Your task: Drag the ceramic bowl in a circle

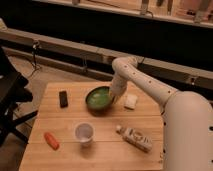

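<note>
Where the arm descends at frame centre, the gripper [114, 96] meets the right rim of the ceramic bowl [97, 99]; whether it grips the rim cannot be told. The bowl sits upper-centre on the wooden table [55, 122], between a black block [63, 98] and a white pad [131, 101]. A white cup [84, 133] stands below it.

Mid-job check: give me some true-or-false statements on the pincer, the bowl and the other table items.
The pincer is at the ceramic bowl's right rim. True.
The white cup stands inside the bowl. False: it stands apart on the table, nearer the camera.
A black object lies left of the bowl. True.
The orange item lies beside the bowl. False: it lies near the front left corner.
The bottle stands upright. False: it lies on its side.
</note>
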Controlling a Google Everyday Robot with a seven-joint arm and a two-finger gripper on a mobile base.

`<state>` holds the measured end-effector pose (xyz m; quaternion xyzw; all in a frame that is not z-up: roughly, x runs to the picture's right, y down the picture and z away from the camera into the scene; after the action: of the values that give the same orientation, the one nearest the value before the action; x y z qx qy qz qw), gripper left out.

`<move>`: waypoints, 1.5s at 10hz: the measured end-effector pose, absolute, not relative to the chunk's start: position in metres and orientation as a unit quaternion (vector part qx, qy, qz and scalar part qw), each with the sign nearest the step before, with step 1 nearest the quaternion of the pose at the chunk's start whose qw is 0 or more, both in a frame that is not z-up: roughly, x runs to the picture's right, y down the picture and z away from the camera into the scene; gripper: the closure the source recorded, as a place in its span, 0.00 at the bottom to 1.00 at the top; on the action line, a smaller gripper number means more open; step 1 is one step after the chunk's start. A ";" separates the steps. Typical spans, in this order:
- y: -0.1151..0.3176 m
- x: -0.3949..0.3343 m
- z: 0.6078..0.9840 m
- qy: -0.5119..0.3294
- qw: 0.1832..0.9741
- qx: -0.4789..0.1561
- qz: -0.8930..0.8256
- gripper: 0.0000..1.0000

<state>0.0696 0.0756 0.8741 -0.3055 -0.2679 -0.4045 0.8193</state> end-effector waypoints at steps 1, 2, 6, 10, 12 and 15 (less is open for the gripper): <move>0.076 0.070 0.874 -0.268 0.819 -0.306 -0.404 0.89; 0.075 0.071 0.874 -0.267 0.819 -0.307 -0.404 0.89; 0.075 0.073 0.874 -0.265 0.819 -0.309 -0.404 0.89; 0.074 0.075 0.874 -0.263 0.819 -0.311 -0.404 0.89; 0.074 0.076 0.873 -0.262 0.819 -0.312 -0.404 0.89; 0.073 0.078 0.872 -0.261 0.819 -0.313 -0.403 0.89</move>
<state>0.0780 0.0734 0.8721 -0.3127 -0.2612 -0.4032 0.8194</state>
